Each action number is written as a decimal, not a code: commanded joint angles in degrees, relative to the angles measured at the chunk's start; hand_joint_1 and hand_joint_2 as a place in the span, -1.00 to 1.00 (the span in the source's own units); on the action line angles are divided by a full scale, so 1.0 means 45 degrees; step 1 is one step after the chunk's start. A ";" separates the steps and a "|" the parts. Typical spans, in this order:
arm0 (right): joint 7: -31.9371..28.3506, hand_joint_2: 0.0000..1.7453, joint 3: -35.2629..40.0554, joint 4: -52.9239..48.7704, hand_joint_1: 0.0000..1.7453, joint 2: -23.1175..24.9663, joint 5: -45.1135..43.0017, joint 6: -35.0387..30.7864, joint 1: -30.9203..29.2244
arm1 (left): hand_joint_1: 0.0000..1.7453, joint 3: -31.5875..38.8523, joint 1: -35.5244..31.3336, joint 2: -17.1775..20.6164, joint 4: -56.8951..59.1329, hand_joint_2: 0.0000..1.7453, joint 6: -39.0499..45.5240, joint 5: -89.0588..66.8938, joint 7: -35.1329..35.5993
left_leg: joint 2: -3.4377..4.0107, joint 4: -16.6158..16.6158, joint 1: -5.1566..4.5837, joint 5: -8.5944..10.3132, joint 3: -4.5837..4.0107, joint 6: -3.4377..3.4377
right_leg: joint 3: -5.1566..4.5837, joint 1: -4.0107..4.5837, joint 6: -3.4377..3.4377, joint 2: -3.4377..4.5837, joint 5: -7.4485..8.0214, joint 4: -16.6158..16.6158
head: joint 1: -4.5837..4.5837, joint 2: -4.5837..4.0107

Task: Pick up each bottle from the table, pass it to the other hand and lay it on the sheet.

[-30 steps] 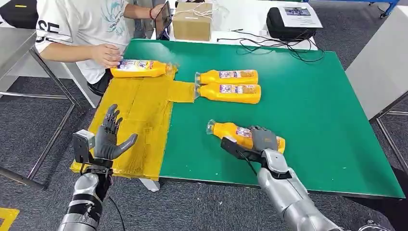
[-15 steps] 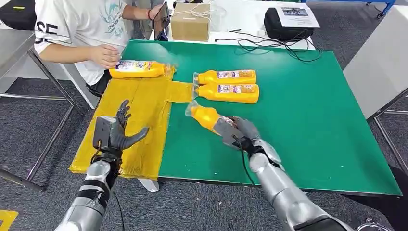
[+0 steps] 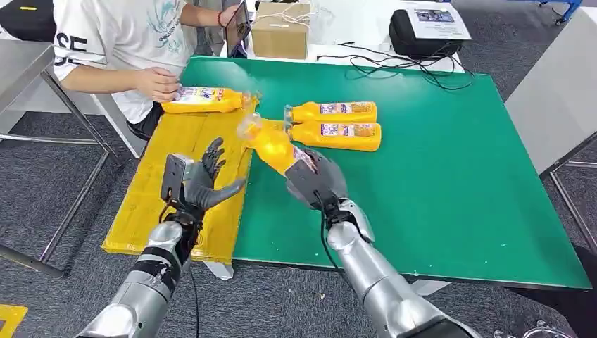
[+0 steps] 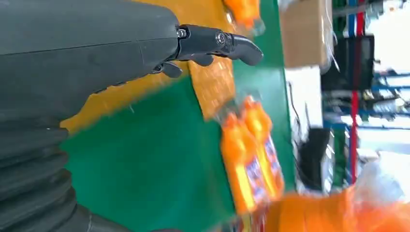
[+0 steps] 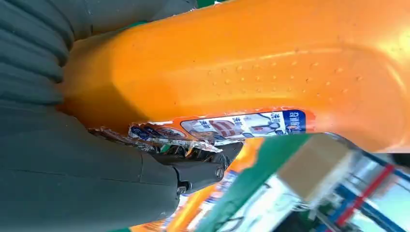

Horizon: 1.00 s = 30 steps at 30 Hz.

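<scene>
My right hand [image 3: 317, 179] grips an orange bottle [image 3: 271, 146] by its body and holds it tilted in the air, clear cap up and to the left, over the edge of the yellow sheet [image 3: 176, 186]. The bottle's orange body [image 5: 270, 67] and torn label are close up in the right wrist view. My left hand [image 3: 200, 184] is raised with fingers [image 4: 220, 42] spread, holding nothing, just left of the bottle. Two more orange bottles [image 3: 336, 125] lie side by side on the green table [image 3: 450, 169]. Another bottle [image 3: 203, 100] lies at the sheet's far end.
A person in a white shirt sits at the far left with a hand [image 3: 158, 83] on the sheet's bottle. A cardboard box [image 3: 280, 29], a black bag [image 3: 426, 32] and cables lie behind the table. Grey tables stand at both sides.
My right hand lifted the bottle off the table and carried it left and up toward my left hand. The left hand moved right to meet it.
</scene>
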 commanded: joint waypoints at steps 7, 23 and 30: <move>-0.0257 1.00 0.0921 -0.0048 1.00 0.0265 -0.0044 -0.0111 -0.0180 | -1.00 -0.0768 -0.0585 -0.0154 0.0199 1.00 -0.0673 0.0961 0.0354 | -0.0002 0.0004 0.0009 -0.0015 0.0027 -0.0012 | 0.0023 0.0010 -0.0015 -0.0003 -0.0017 0.0008 | 0.0000 0.0000; 0.0088 1.00 0.2943 0.0651 1.00 0.0606 0.0536 -0.0100 0.0146 | -1.00 -0.2220 0.0132 0.0068 -0.1498 1.00 -0.0844 0.2229 0.0788 | -0.0004 -0.0005 0.0011 -0.0017 0.0026 -0.0013 | 0.0027 0.0012 -0.0015 -0.0004 -0.0018 -0.0003 | -0.0005 0.0000; 0.0209 1.00 0.2649 0.0890 1.00 0.0490 0.0384 -0.0129 -0.0138 | -1.00 -0.2437 0.0237 0.0250 -0.1628 1.00 -0.1300 0.2583 0.0962 | -0.0010 0.0000 0.0011 -0.0020 0.0029 -0.0016 | 0.0032 0.0011 -0.0020 -0.0008 -0.0024 0.0004 | -0.0005 0.0000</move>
